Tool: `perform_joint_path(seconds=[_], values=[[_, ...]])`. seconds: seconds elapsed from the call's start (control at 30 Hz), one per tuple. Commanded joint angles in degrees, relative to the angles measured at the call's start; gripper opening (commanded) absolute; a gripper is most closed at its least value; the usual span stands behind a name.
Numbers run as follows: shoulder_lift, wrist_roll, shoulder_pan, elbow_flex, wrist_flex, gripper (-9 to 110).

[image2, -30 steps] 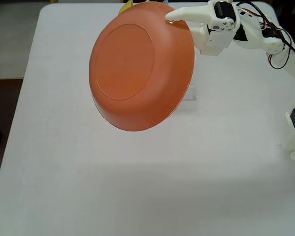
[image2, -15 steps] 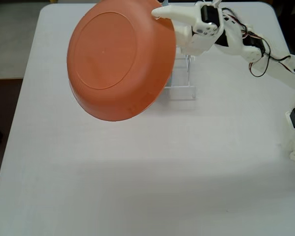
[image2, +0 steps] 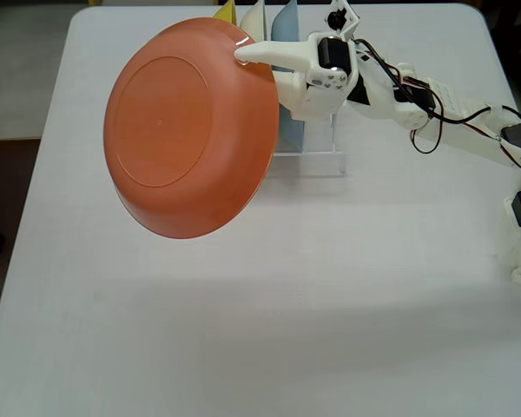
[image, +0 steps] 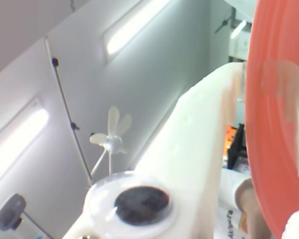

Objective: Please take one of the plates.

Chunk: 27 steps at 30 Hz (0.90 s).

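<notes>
The round orange plate (image2: 187, 126) hangs in the air above the white table, tilted with its underside toward the fixed camera. My white gripper (image2: 247, 61) is shut on its upper right rim. In the wrist view the plate (image: 274, 124) fills the right edge, with one white finger (image: 199, 144) lying against it. The wrist camera points up at the ceiling.
A clear rack (image2: 317, 152) stands behind the gripper at the table's far side, holding a light blue plate (image2: 286, 26) and a yellow plate (image2: 226, 13) upright. The white table (image2: 330, 287) spreads in front. My arm (image2: 434, 109) reaches in from the right.
</notes>
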Motion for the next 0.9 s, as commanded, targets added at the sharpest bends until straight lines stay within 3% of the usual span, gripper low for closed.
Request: perform_joint_path(seconds=[0.0,0.87], values=[[1.9,0.1,-0.5,-5.1,-2.3,0],[3.2,-2.1,-2.0,-5.1,-1.2,0]])
